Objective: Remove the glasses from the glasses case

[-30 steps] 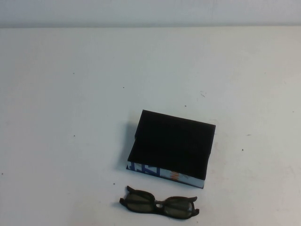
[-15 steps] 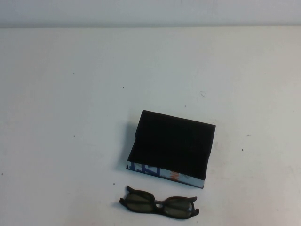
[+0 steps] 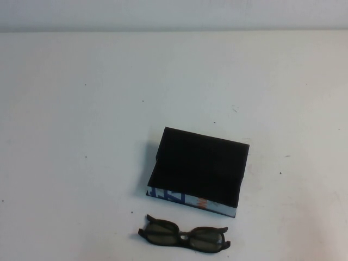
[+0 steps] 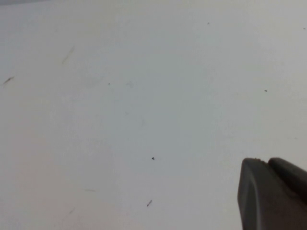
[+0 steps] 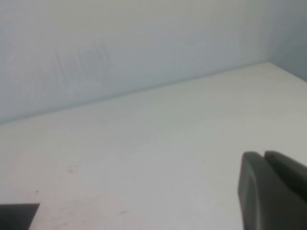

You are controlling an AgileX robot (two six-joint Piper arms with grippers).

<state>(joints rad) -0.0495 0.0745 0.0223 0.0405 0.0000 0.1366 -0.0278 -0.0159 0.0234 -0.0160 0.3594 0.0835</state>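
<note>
The glasses case [image 3: 198, 167] is a black rectangular box at the table's middle front, its near side edge printed blue and white with a small orange mark. The glasses [image 3: 184, 235], dark-framed with greenish lenses and arms folded, lie on the table just in front of the case, outside it. Neither arm shows in the high view. My left gripper [image 4: 266, 163] is shut and empty over bare table. My right gripper [image 5: 263, 154] is shut and empty; a black corner of the case [image 5: 17, 215] shows in the right wrist view.
The white table [image 3: 81, 136] spreads wide around the case, with a few small dark specks. A pale wall [image 5: 144, 43] rises at the table's far edge.
</note>
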